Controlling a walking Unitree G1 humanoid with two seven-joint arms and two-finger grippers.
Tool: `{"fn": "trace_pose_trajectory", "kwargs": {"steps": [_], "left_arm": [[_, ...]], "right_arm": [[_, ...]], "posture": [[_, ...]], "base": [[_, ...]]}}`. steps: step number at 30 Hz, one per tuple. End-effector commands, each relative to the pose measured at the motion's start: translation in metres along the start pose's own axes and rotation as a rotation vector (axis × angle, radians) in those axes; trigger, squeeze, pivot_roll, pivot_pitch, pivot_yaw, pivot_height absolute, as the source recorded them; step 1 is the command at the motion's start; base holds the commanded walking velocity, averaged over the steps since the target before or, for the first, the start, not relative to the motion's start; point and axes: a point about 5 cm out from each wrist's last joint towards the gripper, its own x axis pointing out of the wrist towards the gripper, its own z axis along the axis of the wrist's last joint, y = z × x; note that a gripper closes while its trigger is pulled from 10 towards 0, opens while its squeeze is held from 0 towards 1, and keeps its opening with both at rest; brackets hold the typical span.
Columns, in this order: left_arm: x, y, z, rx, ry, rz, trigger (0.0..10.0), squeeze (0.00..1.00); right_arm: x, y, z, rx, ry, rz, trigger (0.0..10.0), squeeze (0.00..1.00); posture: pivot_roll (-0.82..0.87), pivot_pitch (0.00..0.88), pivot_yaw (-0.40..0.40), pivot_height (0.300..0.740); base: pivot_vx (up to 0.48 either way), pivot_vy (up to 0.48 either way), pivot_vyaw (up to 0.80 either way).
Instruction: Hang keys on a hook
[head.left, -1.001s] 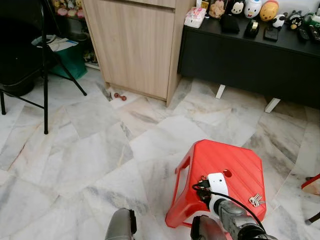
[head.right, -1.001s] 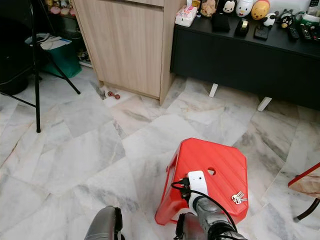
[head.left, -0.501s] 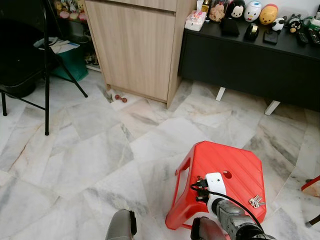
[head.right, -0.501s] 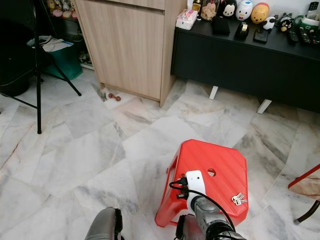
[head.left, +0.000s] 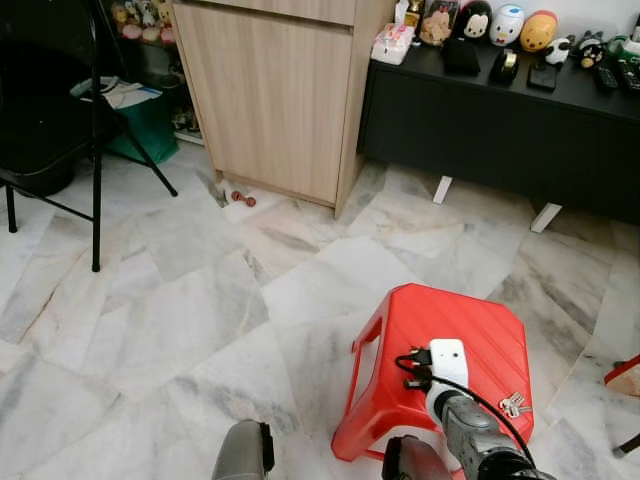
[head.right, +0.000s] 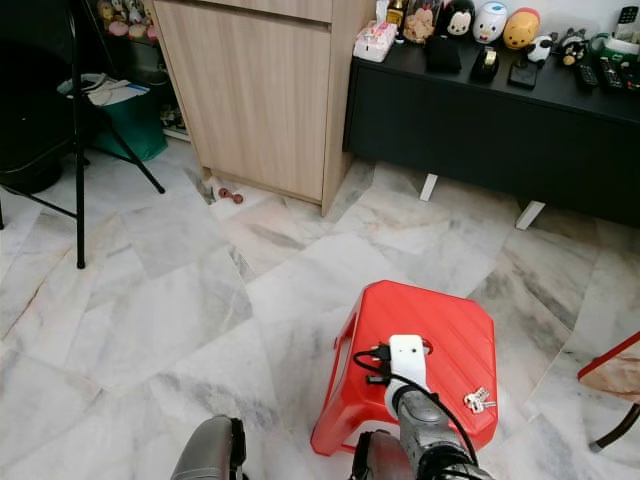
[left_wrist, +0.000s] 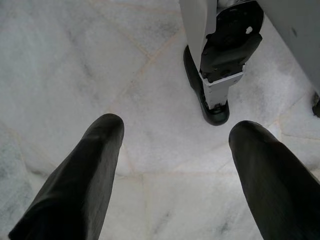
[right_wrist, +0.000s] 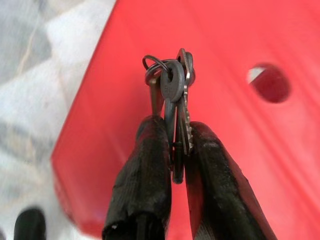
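We had the bunch of keys (right_wrist: 174, 100) pinched between our right gripper (right_wrist: 175, 150) fingers, above the red plastic stool (head.left: 480, 330). Our left gripper (left_wrist: 175, 145) hung spread wide over the marble floor (head.left: 180, 300). Pickup looked done; finding a hook and hanging remained.

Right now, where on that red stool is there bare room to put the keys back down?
The right gripper is shut on the keys above the red stool. The stool's ribbed top is bare between its round hole and the far edge. The black sideboard is crowded with toys.
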Motion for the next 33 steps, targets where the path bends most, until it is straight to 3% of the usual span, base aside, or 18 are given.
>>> {"fn": "trace_pose_trajectory", "kwargs": {"steps": [1, 2, 11, 12, 13, 14, 23, 33], "left_arm": [[0.005, -0.018, 0.015, 0.022, -0.039, -0.056, 10.0, 0.00], [0.005, -0.017, 0.015, 0.024, -0.036, -0.053, 10.0, 0.00], [0.007, -0.014, 0.017, 0.026, -0.032, -0.048, 10.0, 0.00], [0.008, -0.013, 0.020, 0.025, -0.032, -0.045, 10.0, 0.00], [0.008, -0.013, 0.020, 0.025, -0.032, -0.045, 10.0, 0.00], [0.008, -0.012, 0.021, 0.025, -0.032, -0.045, 10.0, 0.00], [0.010, -0.011, 0.027, 0.017, -0.038, -0.035, 10.0, 0.00], [0.011, -0.009, 0.028, 0.019, -0.032, -0.031, 10.0, 0.00]], "right_arm": [[-0.001, -0.004, 0.001, 0.030, -0.030, -0.023, 0.0, 0.00], [-0.002, -0.006, 0.003, 0.057, -0.077, -0.038, 0.0, 0.00], [-0.005, -0.010, 0.007, 0.093, -0.154, -0.052, 0.0, 0.00], [-0.006, -0.014, 0.012, 0.110, -0.200, -0.060, 5.3, 0.00], [-0.007, -0.016, 0.013, 0.113, -0.214, -0.062, 5.3, 0.00], [-0.007, -0.017, 0.015, 0.117, -0.225, -0.064, 10.0, 0.00], [-0.010, -0.018, 0.037, 0.138, -0.360, -0.056, 10.0, 0.00], [-0.016, -0.018, 0.032, 0.142, -0.399, -0.061, 10.0, 0.00]], "posture": [[0.09, 0.053, -0.101, 0.625], [0.09, 0.042, -0.101, 0.625], [0.08, 0.035, -0.099, 0.625], [0.07, 0.030, -0.097, 0.625], [0.07, 0.030, -0.097, 0.625], [0.07, 0.028, -0.095, 0.625], [0.06, 0.021, -0.089, 0.625], [0.06, 0.013, -0.085, 0.630]], "base": [[0.000, 0.000, 0.00], [0.000, 0.000, 0.00], [0.000, 0.000, 0.00], [0.000, 0.000, 0.00], [0.000, 0.000, 0.00], [0.000, 0.000, 0.00], [0.000, 0.000, 0.00], [0.000, 0.000, 0.00]]}}
